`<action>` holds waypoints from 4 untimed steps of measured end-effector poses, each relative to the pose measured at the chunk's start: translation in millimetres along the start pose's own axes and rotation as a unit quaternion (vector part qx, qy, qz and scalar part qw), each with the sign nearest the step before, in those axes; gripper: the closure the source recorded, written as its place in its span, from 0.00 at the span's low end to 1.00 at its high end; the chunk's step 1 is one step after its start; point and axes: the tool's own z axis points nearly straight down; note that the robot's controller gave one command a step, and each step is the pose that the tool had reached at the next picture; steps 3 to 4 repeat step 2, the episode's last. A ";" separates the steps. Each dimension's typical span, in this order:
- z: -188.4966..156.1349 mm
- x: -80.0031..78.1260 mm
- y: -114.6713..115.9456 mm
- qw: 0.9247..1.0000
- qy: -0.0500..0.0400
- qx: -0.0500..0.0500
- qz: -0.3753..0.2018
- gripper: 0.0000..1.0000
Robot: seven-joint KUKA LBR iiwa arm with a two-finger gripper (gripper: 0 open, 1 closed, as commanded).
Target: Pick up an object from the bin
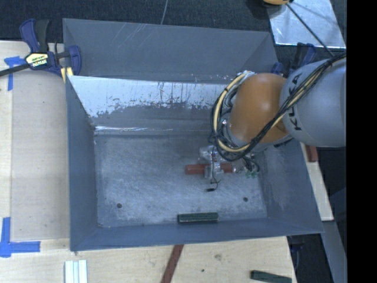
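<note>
Fingers (212,178) low over reddish-brown bar (193,170) mid-bin; spread or pinching, cannot tell; dark green strip (198,218) near front wall.

thing: small reddish-brown bar (193,169) | pose: lying flat, crosswise | place: middle of bin (141,175) floor

Dark textured floor (118,2), pale tabletop (35,158), even light
</note>
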 end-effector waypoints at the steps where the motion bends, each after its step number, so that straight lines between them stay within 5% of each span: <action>1: 0.0 0.0 0.0 1.000 0.000 0.000 0.000 1.00; 2: -193.8 -9.6 -30.7 1.000 0.001 0.001 -0.028 1.00; 4: -193.8 -9.6 -30.7 1.000 0.001 0.001 -0.028 1.00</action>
